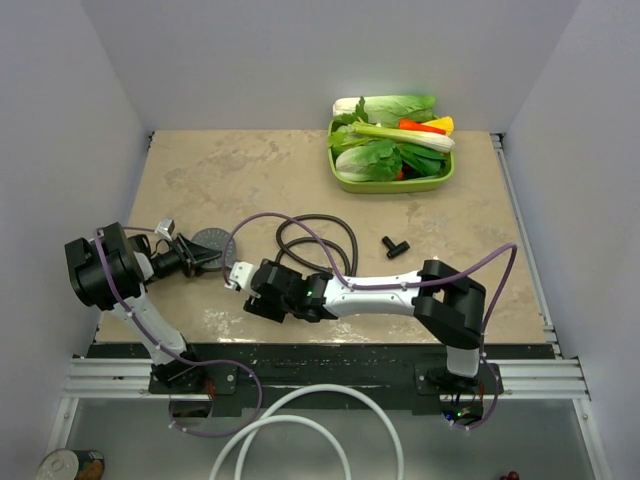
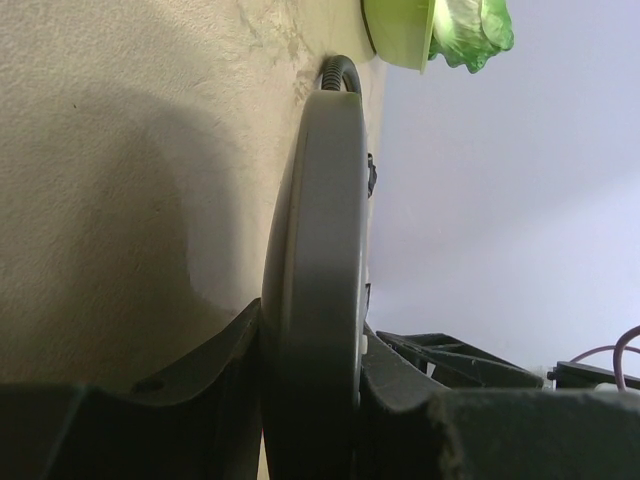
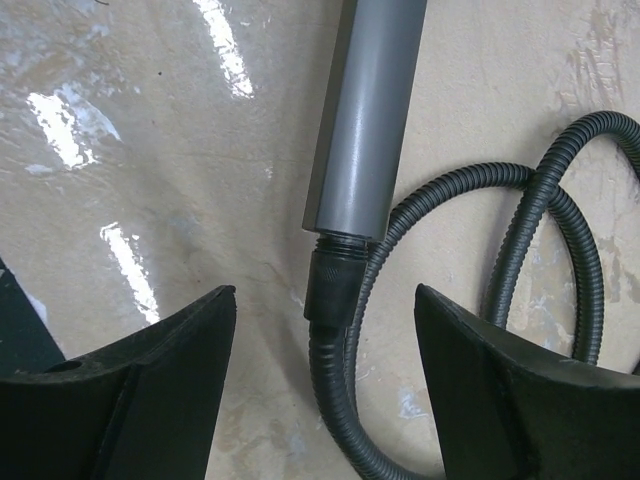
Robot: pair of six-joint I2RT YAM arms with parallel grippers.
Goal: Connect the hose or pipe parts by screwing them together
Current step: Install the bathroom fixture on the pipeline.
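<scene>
The left gripper (image 1: 195, 258) is clamping the dark grey shower head (image 1: 212, 243) by its round disc. In the left wrist view the disc (image 2: 320, 250) is standing edge-on, with the gripper (image 2: 310, 400) pinching it narrowly, one finger on each flat face. The shower head is lying on the table (image 1: 450, 220) well apart from the green tray (image 1: 345, 183) of vegetables, toward the near-left side from it.

The right gripper (image 1: 238, 272) is hovering wide at the shower head's handle end, gripping nothing. In the right wrist view its two fingers (image 3: 130, 390) are standing on either side of the joint, touching neither part. There the handle (image 3: 370, 110) is running down to the black nut (image 3: 335, 280) of the thin black hose (image 3: 560, 200). The nut is sitting at the handle's tip, with a thin ring of thread showing between them (how tight it is cannot be told).

The hose (image 1: 315, 240) is looping loosely on the table, nearer and to the left of the green tray. The small black T-shaped fitting (image 1: 395, 246) is lying alone, straight toward the arms from the tray and apart from the hose.
</scene>
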